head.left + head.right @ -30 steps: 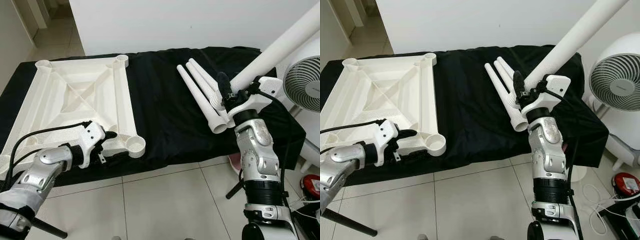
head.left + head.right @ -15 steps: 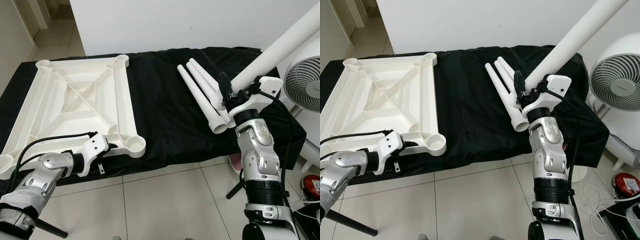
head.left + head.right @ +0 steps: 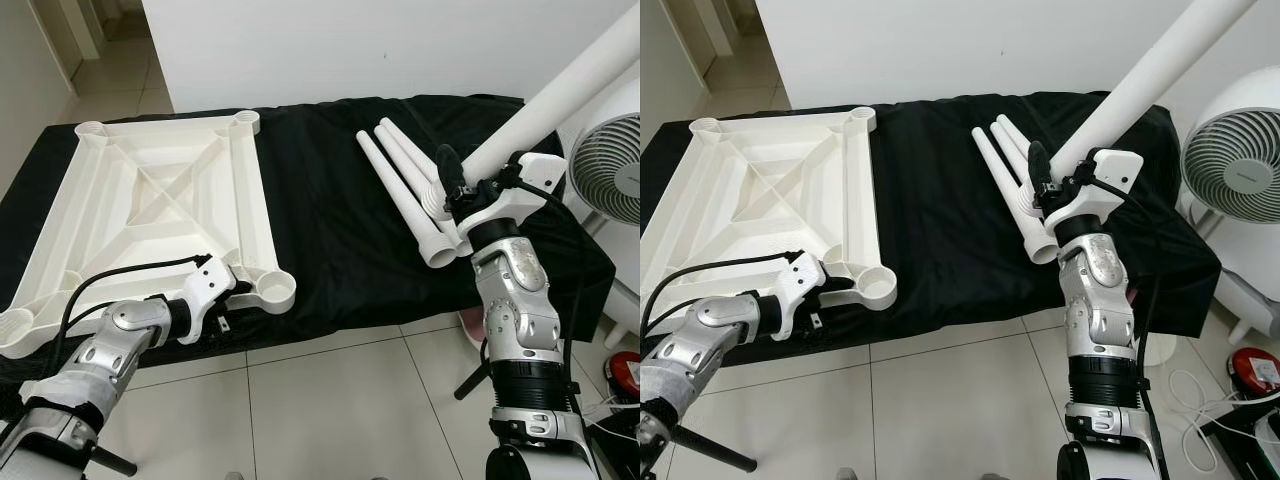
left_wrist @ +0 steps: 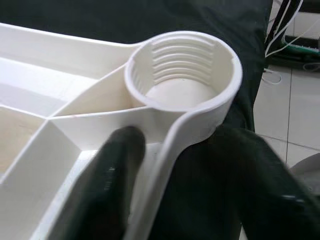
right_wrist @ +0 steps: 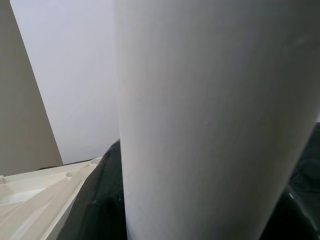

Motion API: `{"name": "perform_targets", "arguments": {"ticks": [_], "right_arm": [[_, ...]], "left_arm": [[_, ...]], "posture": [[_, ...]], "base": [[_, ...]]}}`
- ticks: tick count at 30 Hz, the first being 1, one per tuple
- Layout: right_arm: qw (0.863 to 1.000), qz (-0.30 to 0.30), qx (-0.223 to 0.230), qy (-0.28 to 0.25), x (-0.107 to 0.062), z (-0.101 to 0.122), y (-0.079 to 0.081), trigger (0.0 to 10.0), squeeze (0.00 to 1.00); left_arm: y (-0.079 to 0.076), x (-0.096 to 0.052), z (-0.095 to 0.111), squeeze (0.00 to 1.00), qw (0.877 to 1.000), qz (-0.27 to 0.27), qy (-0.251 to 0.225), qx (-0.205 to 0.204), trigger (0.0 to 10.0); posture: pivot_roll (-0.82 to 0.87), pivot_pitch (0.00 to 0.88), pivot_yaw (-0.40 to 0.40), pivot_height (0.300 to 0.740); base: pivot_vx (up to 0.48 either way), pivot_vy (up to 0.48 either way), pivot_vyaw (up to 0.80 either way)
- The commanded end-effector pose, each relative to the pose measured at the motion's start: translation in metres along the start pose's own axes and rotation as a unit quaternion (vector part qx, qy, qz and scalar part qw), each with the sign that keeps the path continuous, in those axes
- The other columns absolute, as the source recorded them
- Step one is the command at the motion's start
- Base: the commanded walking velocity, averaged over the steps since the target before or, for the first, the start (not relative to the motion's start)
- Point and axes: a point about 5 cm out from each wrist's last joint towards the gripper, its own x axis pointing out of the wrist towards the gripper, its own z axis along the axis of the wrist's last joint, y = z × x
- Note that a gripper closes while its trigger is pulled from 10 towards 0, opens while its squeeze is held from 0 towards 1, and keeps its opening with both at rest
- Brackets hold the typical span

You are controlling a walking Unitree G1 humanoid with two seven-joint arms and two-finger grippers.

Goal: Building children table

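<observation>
A white table top (image 3: 160,200) lies upside down on a black cloth (image 3: 320,200), with round leg sockets at its corners. My left gripper (image 3: 232,283) is open around the near rim beside the near right socket (image 4: 182,75). One finger (image 4: 112,180) sits inside the rim and the other outside. My right gripper (image 3: 447,185) is shut on a long white leg (image 3: 560,95) and holds it tilted up toward the far right. Three more white legs (image 3: 405,195) lie side by side on the cloth just left of that gripper.
A white fan (image 3: 610,165) stands to the right of the cloth. A red object (image 3: 625,375) and cables lie on the tiled floor (image 3: 330,400) at the near right. A white wall runs behind the cloth.
My left forearm has dropped and swung in, and its gripper has slid right along the near rim toward the corner socket. The table top has shifted slightly. The right arm and its leg stay put.
</observation>
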Motion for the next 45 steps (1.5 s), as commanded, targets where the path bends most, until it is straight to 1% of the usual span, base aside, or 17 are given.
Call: {"name": "perform_targets", "arguments": {"ticks": [1, 9, 13, 15, 17, 21, 25, 27, 31, 33, 34, 37, 38, 39, 40, 41, 45], "right_arm": [[1.000, 0.008, -0.004, -0.007, 0.002, 0.004, 0.003, 10.0, 0.00], [1.000, 0.009, -0.005, -0.008, 0.003, 0.004, 0.004, 10.0, 0.00], [1.000, 0.007, -0.005, -0.009, 0.003, 0.004, 0.004, 10.0, 0.00], [1.000, 0.005, -0.003, -0.011, 0.004, 0.004, 0.004, 10.0, 0.00], [1.000, 0.005, -0.003, -0.011, 0.004, 0.004, 0.004, 10.0, 0.00], [1.000, 0.005, 0.000, -0.012, 0.004, 0.004, 0.006, 10.0, 0.00], [1.000, 0.003, 0.001, -0.013, 0.004, 0.005, 0.008, 10.0, 0.00], [1.000, 0.002, 0.003, -0.013, 0.003, 0.004, 0.009, 10.0, 0.00], [1.000, 0.002, 0.003, -0.012, 0.003, 0.004, 0.009, 10.0, 0.00], [1.000, 0.002, 0.002, -0.013, 0.003, 0.005, 0.009, 10.0, 0.00], [1.000, 0.002, 0.001, -0.013, 0.003, 0.005, 0.008, 10.0, 0.00], [1.000, 0.000, 0.001, -0.013, 0.003, 0.005, 0.007, 10.0, 0.00], [1.000, 0.000, 0.001, -0.013, 0.003, 0.005, 0.007, 10.0, 0.00], [1.000, 0.000, 0.001, -0.013, 0.003, 0.005, 0.007, 10.0, 0.00], [1.000, 0.000, 0.001, -0.013, 0.003, 0.005, 0.007, 10.0, 0.00], [1.000, 0.001, 0.001, -0.012, 0.003, 0.005, 0.008, 10.0, 0.00], [1.000, 0.001, 0.001, -0.011, 0.002, 0.004, 0.008, 10.0, 0.00]], "left_arm": [[-0.010, 0.007, -0.003, 0.00, 0.999, -0.038, 0.002, -0.003, 0.0], [-0.018, 0.023, 0.004, 0.00, 0.999, -0.050, -0.019, -0.008, 0.0], [-0.023, 0.035, 0.011, 0.00, 0.998, -0.046, -0.039, -0.014, 0.0], [-0.025, 0.049, 0.017, 0.00, 0.998, -0.031, -0.058, -0.022, 0.0], [-0.025, 0.049, 0.017, 0.00, 0.998, -0.031, -0.058, -0.022, 0.0], [-0.023, 0.061, 0.021, 0.00, 0.997, 0.006, -0.073, -0.033, 0.0], [-0.012, 0.070, 0.020, 0.00, 0.991, 0.097, -0.070, -0.055, 0.0], [-0.002, 0.070, 0.018, 0.00, 0.985, 0.154, -0.055, -0.059, 0.0], [0.000, 0.069, 0.017, 0.00, 0.983, 0.166, -0.054, -0.062, 0.0], [0.007, 0.066, 0.014, 0.00, 0.975, 0.205, -0.041, -0.074, 0.0], [0.011, 0.064, 0.013, 0.00, 0.970, 0.229, -0.033, -0.078, 1.7], [0.016, 0.062, 0.011, 0.00, 0.963, 0.258, -0.020, -0.079, 2.3], [0.018, 0.061, 0.011, 0.00, 0.960, 0.269, -0.014, -0.078, 3.5], [0.018, 0.061, 0.011, 0.00, 0.960, 0.269, -0.014, -0.078, 3.5], [0.021, 0.060, 0.010, 0.00, 0.956, 0.283, -0.008, -0.077, 10.0], [0.024, 0.057, 0.010, 0.00, 0.950, 0.301, -0.006, -0.077, 10.0], [0.023, 0.057, 0.011, 0.00, 0.954, 0.290, -0.013, -0.079, 10.0]], "posture": [[-0.13, 0.000, 0.043, 0.740], [-0.14, 0.000, 0.041, 0.740], [-0.14, 0.000, 0.042, 0.740], [-0.15, 0.000, 0.043, 0.740], [-0.15, 0.000, 0.043, 0.740], [-0.16, 0.000, 0.045, 0.740], [-0.17, 0.000, 0.043, 0.740], [-0.18, 0.000, 0.040, 0.740], [-0.18, 0.000, 0.040, 0.740], [-0.18, 0.000, 0.040, 0.740], [-0.18, 0.000, 0.041, 0.740], [-0.18, 0.000, 0.041, 0.740], [-0.18, 0.000, 0.044, 0.740], [-0.18, 0.000, 0.044, 0.740], [-0.18, 0.000, 0.046, 0.740], [-0.18, 0.000, 0.046, 0.740], [-0.17, 0.000, 0.049, 0.740]], "base": [[0.000, 0.000, 0.00], [0.000, 0.000, 0.00], [0.000, 0.000, 0.00], [0.000, 0.000, 0.00], [0.000, 0.000, 0.00], [0.000, 0.000, 0.00], [0.000, 0.000, 0.00], [0.000, 0.000, 0.00], [0.000, 0.000, 0.00], [0.000, 0.000, 0.00], [0.000, 0.000, 0.00], [0.000, 0.000, 0.00], [0.000, 0.000, 0.00], [0.000, 0.000, 0.00], [0.000, 0.000, 0.00], [0.000, 0.000, 0.00], [0.000, 0.000, 0.00]]}}
